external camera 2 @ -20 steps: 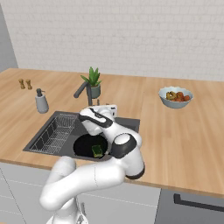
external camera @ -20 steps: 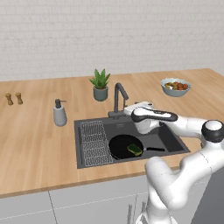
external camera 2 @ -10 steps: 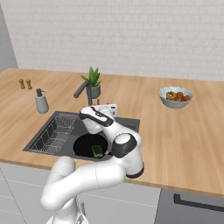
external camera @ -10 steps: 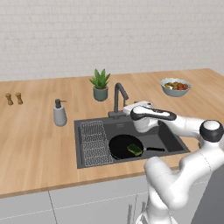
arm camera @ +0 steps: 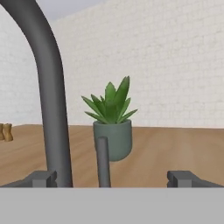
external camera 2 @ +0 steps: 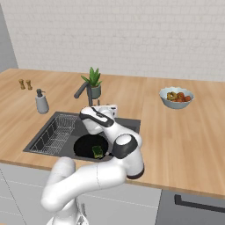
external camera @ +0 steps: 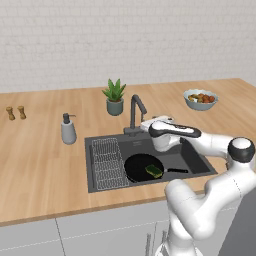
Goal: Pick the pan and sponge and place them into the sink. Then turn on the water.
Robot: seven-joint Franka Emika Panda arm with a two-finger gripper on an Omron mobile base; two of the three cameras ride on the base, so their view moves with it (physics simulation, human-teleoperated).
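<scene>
The black pan lies in the dark sink, its thin handle pointing right. On the pan's right part rests the yellow and green sponge, also seen as the sponge on the pan. My gripper hovers over the basin's back edge, just right of the gooseneck faucet. It is open. In the hand view the gripper has the faucet's thin upright lever between its fingertips, apart from both. The faucet neck curves up at the left.
A wire rack fills the sink's left part. A potted plant stands behind the faucet. A soap dispenser and two small shakers sit to the left. A grey bowl of food is at the back right.
</scene>
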